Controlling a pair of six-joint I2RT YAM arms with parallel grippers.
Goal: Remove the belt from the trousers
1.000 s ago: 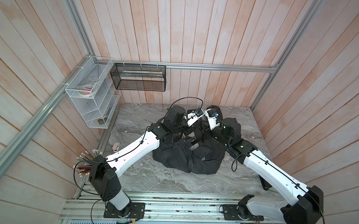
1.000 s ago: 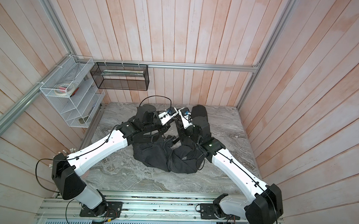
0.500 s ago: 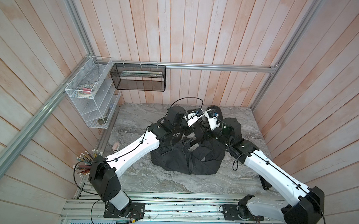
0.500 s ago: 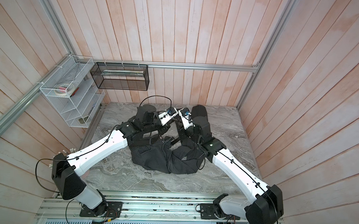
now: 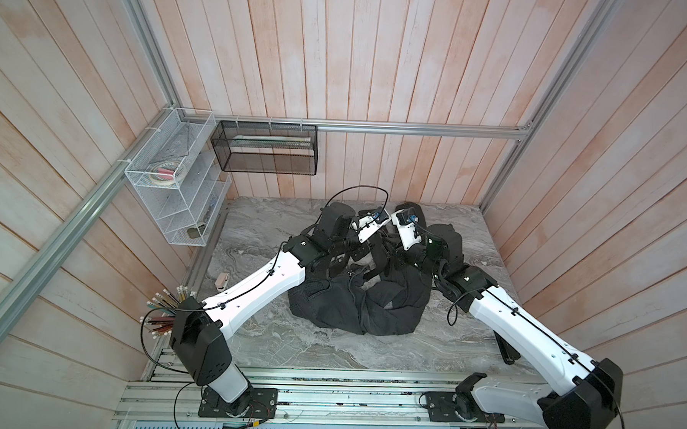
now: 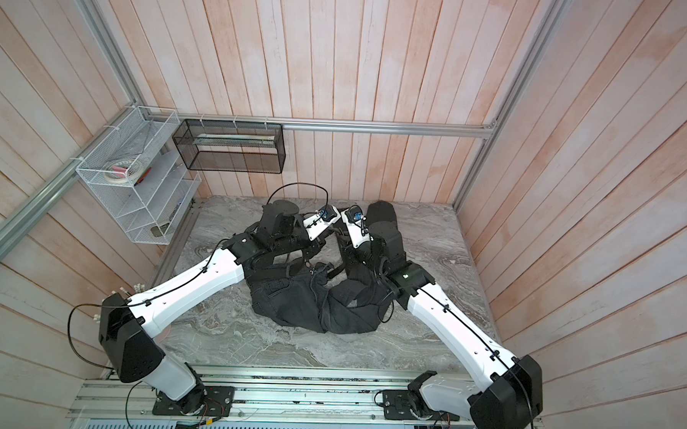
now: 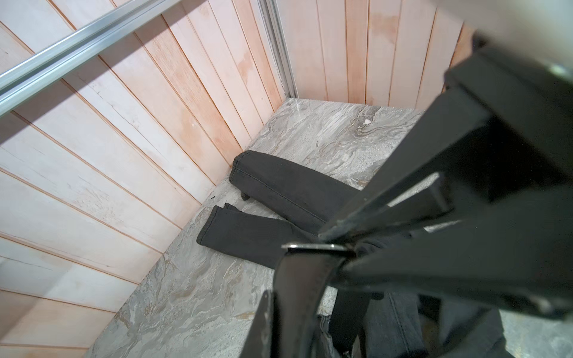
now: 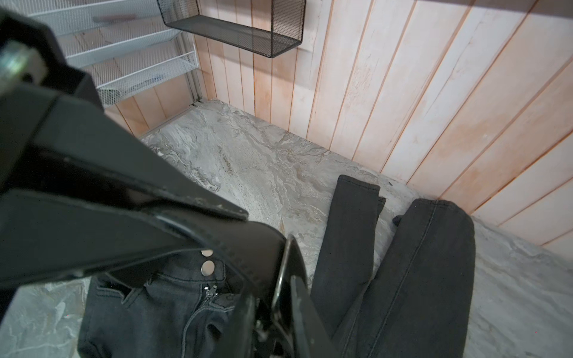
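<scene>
1. Nearest the arm bases, a bundle of pencils stands at the worktop's left edge, well apart from the trousers.
2. The trousers lie bunched mid-worktop, their legs running away to the back wall.
3. Above the waist, the belt rises to its buckle. Your left gripper has its jaws pinched on the belt there. Your right gripper has narrow jaws clamping the strap just beside.
4. Farther off, a white wire rack holds a tape roll, and a black mesh basket hangs on the back wall.
</scene>
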